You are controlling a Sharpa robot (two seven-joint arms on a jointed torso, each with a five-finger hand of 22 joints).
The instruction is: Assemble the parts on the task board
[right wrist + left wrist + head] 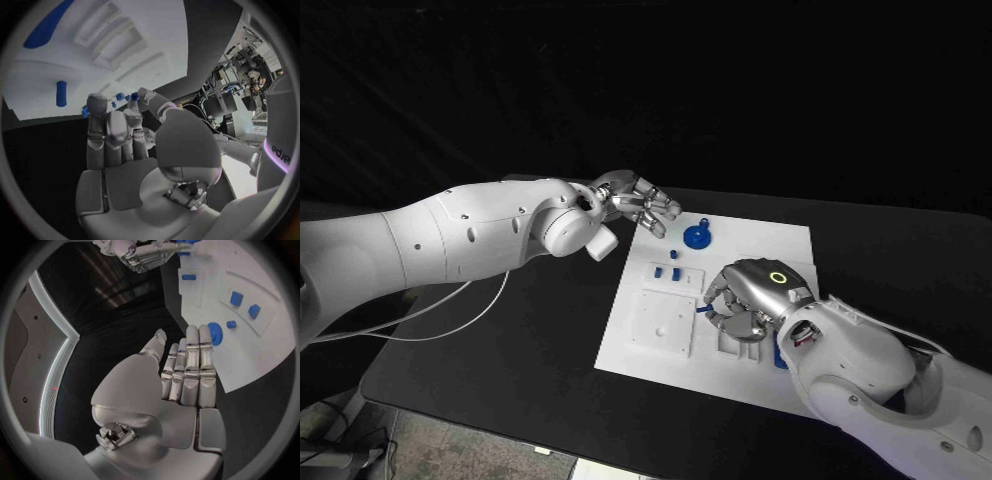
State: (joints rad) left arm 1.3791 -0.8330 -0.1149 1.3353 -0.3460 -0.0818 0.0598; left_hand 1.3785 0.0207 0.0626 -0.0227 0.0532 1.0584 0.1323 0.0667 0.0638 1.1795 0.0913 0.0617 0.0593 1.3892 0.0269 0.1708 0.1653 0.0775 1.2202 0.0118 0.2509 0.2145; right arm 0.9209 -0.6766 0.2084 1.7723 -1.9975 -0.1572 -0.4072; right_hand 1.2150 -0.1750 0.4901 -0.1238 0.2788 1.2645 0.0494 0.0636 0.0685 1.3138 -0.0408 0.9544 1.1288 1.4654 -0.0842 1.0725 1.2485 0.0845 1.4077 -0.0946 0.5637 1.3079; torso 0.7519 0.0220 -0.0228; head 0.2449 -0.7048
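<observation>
Fingers [190,365] of left hand [629,203] extended together, holding nothing, beside task board [769,240]; right hand [750,298] curled over board, grasp indeterminate. Round blue part [697,236] lies between.

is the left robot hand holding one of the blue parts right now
No. The left robot hand has its fingers straight and nothing in them, beside the task board.

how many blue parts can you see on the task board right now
6, possibly more hidden: a round part at the far edge of the task board, three small pieces mid-board, one by the right wrist, and one beside the right hand, whose fingers may cover others.
</observation>
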